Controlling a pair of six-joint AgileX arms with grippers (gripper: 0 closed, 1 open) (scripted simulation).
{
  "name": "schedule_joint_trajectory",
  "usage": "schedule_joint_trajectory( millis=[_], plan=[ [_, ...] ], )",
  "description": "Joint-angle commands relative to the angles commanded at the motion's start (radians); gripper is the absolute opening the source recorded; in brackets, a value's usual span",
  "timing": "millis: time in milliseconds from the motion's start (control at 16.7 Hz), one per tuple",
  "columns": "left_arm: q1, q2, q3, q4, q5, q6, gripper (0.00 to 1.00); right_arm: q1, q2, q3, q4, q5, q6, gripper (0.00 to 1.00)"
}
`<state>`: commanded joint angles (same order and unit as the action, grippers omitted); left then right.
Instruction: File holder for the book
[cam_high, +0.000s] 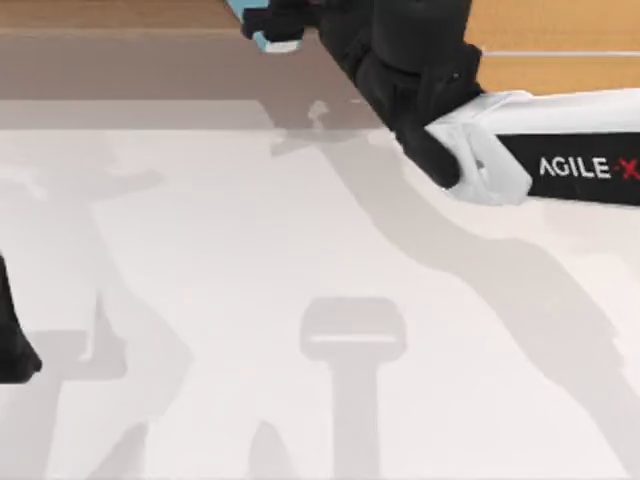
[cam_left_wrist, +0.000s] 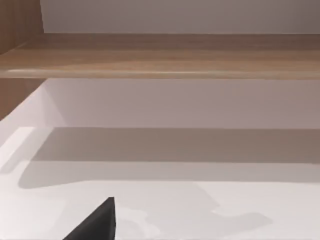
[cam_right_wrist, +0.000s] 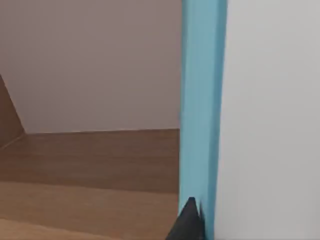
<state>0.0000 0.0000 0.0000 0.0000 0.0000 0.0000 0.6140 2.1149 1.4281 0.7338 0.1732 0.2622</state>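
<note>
1. Right up against the right wrist camera, the book (cam_right_wrist: 202, 110) stands on edge: a plain teal-blue band with a broad white face beside it, no markings to read.
2. One dark fingertip (cam_right_wrist: 189, 222) of the right gripper (cam_high: 285, 22) presses against the teal band, so the book sits in that gripper's grasp.
3. From above, the right gripper is at the table's far edge, a sliver of teal and white (cam_high: 270, 40) poking out just beside its black fingers.
4. White lettering "AGILE·X" (cam_high: 588, 167) runs along the right arm's black and white link.
5. Beyond the gripper and book, a brown wooden shelf board meets the shelf's pale back.
6. Left arm (cam_high: 12, 340) sits at the white table's (cam_high: 320, 300) left edge; I cannot tell whether its gripper is open or closed.
</note>
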Motion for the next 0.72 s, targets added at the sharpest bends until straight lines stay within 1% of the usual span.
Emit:
schedule_joint_trajectory(
  millis=[180,420,600,720],
  plan=[
    [0.000,0.000,0.000,0.000,0.000,0.000,1.00,-0.076,-0.131,-0.225,0.109,-0.253,0.095,0.00],
    [0.000,0.000,0.000,0.000,0.000,0.000,1.00,-0.237,-0.320,-0.509,0.225,-0.562,0.233,0.00],
    [0.000,0.000,0.000,0.000,0.000,0.000,1.00,-0.403,-0.433,-0.686,0.275,-0.744,0.355,0.00],
    [0.000,0.000,0.000,0.000,0.000,0.000,1.00,-0.527,-0.485,-0.782,0.290,-0.833,0.446,0.00]
  ],
)
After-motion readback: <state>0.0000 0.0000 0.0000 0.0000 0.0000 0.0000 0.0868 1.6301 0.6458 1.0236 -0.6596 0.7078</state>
